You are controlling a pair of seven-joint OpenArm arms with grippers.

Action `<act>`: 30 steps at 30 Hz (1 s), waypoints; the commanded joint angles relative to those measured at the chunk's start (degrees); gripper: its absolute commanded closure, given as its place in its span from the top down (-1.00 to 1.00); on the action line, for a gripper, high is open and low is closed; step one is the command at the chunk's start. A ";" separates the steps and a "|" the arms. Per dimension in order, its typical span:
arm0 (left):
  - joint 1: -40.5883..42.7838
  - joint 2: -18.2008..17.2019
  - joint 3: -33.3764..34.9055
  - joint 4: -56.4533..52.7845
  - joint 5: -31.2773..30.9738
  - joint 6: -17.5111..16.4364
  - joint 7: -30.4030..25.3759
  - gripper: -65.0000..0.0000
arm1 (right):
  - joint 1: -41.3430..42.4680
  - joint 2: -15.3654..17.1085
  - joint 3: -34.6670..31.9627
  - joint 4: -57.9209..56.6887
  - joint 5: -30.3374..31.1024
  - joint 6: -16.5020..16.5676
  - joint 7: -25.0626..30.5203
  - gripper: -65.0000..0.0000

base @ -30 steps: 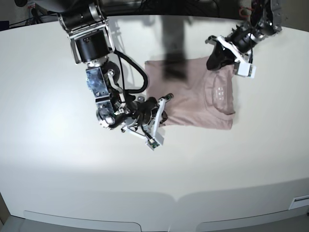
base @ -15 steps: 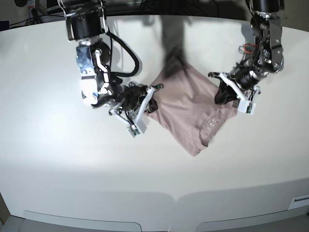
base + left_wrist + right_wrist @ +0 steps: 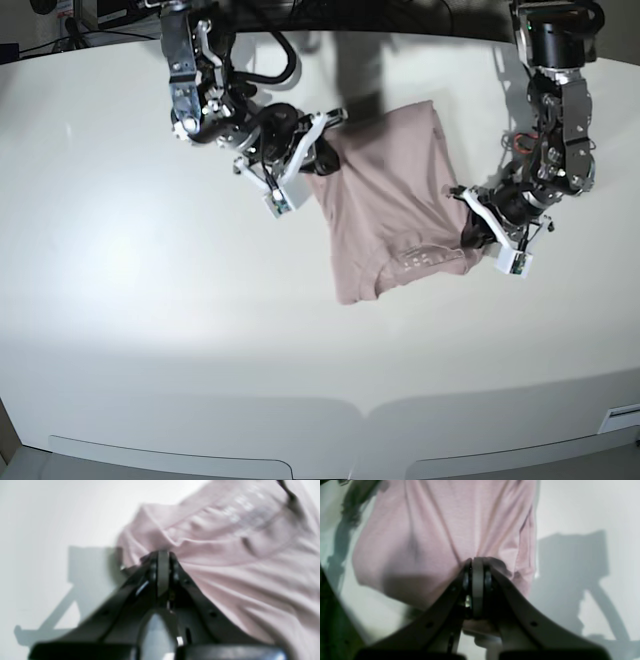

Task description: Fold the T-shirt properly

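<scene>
The dusty pink T-shirt [image 3: 385, 205] lies folded on the white table, its neck label side toward the front. My right gripper [image 3: 318, 158], on the base view's left, is shut on the shirt's upper left corner; the right wrist view shows its closed fingertips [image 3: 477, 566] pinching bunched cloth [image 3: 440, 527]. My left gripper [image 3: 478, 232], on the base view's right, is shut on the shirt's lower right edge; in the left wrist view the fingertips [image 3: 162, 560] clamp a fold of the T-shirt [image 3: 237, 547], with the white label print blurred above.
The white table [image 3: 150, 320] spreads wide to the left and front of the shirt. Dark cables and equipment sit beyond the table's far edge [image 3: 300, 15].
Both grippers have swung the shirt round: the right one moved up toward the far side, the left one down toward the front, and the shirt now lies more upright in the base view.
</scene>
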 commanded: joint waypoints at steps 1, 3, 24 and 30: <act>-1.42 -0.63 -0.28 0.70 -0.66 0.46 -1.09 -1.00 | -0.76 -0.26 -0.04 0.50 -1.38 -0.02 -2.27 -1.00; -1.44 -0.66 -0.26 0.70 -0.66 0.46 -1.70 -1.00 | -1.81 -1.40 -0.09 0.66 -1.46 0.00 -1.29 -1.00; -1.44 -0.63 -0.22 0.72 -0.87 0.48 -3.80 -1.00 | -6.21 -9.70 -1.46 0.68 -7.56 0.93 2.58 -1.00; -1.42 -1.99 -0.24 0.96 -2.29 0.42 -2.32 -1.00 | -6.49 -9.22 -1.42 3.76 -7.72 0.93 3.17 -1.00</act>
